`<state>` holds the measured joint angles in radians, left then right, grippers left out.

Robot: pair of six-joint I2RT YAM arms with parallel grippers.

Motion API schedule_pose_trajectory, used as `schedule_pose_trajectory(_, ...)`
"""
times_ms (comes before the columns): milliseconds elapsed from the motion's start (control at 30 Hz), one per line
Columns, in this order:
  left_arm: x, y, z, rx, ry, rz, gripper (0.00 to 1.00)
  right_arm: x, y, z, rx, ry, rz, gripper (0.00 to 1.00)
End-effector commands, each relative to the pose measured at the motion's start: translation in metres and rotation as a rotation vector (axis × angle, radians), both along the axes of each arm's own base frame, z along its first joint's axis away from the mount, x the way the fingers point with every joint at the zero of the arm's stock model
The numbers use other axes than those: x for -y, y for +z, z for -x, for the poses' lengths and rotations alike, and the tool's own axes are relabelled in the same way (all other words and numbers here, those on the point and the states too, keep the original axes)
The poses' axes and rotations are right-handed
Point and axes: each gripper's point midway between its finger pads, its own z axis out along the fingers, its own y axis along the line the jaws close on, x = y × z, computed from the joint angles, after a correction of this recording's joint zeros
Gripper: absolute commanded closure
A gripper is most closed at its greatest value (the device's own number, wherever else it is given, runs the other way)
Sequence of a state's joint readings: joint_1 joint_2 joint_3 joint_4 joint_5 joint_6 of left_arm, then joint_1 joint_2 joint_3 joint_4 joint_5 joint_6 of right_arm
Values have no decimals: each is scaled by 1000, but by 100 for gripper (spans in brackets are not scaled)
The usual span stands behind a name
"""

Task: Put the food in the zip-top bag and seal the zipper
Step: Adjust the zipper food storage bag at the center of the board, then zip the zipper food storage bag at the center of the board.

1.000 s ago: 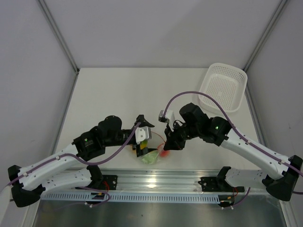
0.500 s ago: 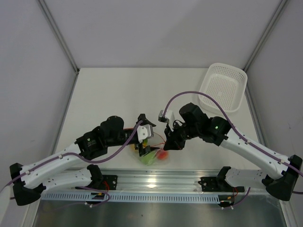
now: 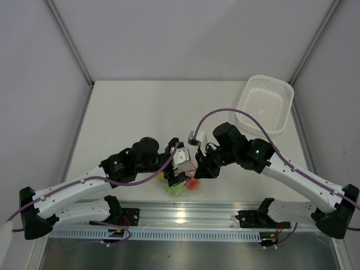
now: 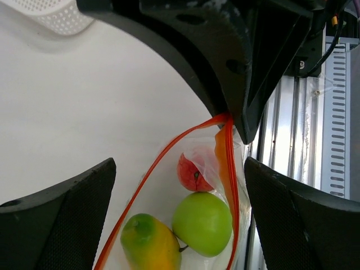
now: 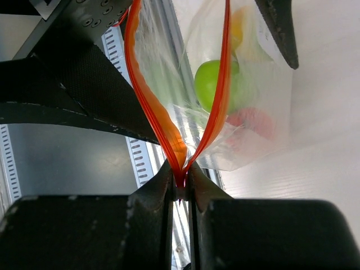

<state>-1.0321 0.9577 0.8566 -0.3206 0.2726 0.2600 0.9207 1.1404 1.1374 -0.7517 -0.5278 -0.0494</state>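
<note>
a: red-orange zipper (image 5: 151, 107) is seen pinched at one end by the right gripper (image 5: 180, 181), jaws clamped tight. how should the seal be made?

b: the left gripper (image 4: 180, 166), its fingers apart astride the zip-top bag (image 5: 264, 140), should be closed on both strips beside the pinch and drawn along them.

a: and how is it lying?

b: the bag is held at the near edge of the table (image 3: 140, 112), between the arms, with the food (image 4: 201, 222) inside. the zipper's long axis is judged to run from the pinch toward the left arm, mouth gaping.
</note>
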Motion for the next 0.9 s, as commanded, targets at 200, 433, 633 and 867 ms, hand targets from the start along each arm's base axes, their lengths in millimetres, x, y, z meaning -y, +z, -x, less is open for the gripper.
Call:
schedule_pose_trajectory(200,-5,-3,4,-146,96,-10,36,-3,25,-11,70,-39,-57,94)
schedule_pose_trajectory(433,-10,-7,5,-191,141,-7,65,-4,26,-17,79,-75,-60,60)
schedule_pose_trajectory(633,-12,1,15,-265,146,10,69,3,32,-37,140,-231,-93,25)
schedule_pose_trajectory(867,-12,10,30,-435,182,36,76,16,26,-37,152,-325,-159,26)
